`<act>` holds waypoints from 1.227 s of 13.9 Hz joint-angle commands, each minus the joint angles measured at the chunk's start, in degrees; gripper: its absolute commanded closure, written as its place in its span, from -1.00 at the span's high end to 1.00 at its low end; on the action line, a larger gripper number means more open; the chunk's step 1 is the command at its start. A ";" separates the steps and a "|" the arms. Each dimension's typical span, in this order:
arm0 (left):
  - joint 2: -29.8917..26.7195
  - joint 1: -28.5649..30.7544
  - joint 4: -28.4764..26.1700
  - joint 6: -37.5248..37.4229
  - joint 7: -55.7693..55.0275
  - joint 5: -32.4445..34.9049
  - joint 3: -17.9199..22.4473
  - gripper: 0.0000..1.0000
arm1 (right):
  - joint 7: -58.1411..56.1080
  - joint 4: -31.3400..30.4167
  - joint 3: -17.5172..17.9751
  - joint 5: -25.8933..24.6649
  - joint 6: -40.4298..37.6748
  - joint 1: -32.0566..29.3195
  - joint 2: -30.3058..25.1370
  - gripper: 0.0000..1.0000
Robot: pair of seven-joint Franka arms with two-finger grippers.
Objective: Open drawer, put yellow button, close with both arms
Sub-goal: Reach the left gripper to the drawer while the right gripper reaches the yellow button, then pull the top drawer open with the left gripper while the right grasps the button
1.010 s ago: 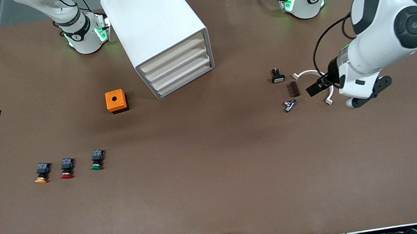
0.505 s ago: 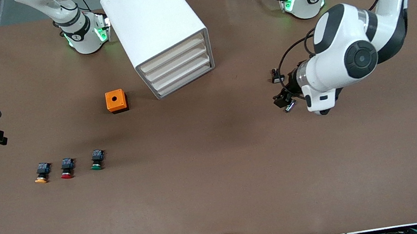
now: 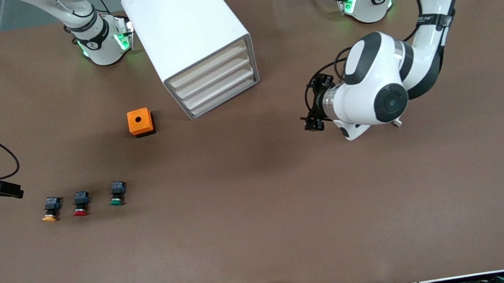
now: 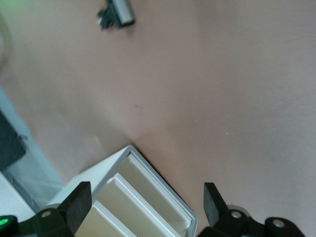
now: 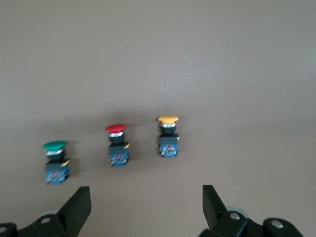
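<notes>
Approaching: left gripper (image 3: 313,124) spread, facing closed drawer (image 3: 209,66) to pull.
Reaching: right gripper (image 3: 7,189) spread near yellow button (image 3: 50,210) for pickup.

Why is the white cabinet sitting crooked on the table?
The cabinet is turned at an angle to the table's edges, but I can't tell why. Its drawers look shut, and the three buttons lie in a neat row.

bare table lies between the left gripper (image 3: 313,122) and the cabinet (image 3: 197,44) front, nothing in that lane. yellow button (image 3: 49,210) sits at the end of its row, the red button (image 3: 80,204) just beside it, open table toward the right gripper (image 3: 7,190). orange box (image 3: 140,122) stands near the cabinet, well apart from the buttons.
</notes>
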 commanded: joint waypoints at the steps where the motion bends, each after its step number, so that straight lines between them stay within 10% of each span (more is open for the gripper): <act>1: 3.43 -2.41 2.84 -0.48 -8.56 -1.88 -0.04 1.00 | -0.53 -5.50 1.02 0.17 9.31 -3.05 1.68 1.00; 13: 8.98 -6.63 3.02 -0.83 -32.04 -24.64 -0.04 1.00 | -7.12 -7.89 1.46 3.42 22.62 -5.96 12.41 1.00; 17: 11.26 -10.49 5.38 -0.83 -38.54 -25.53 -0.04 0.60 | -9.58 -12.28 1.72 4.92 30.43 -6.13 13.29 1.00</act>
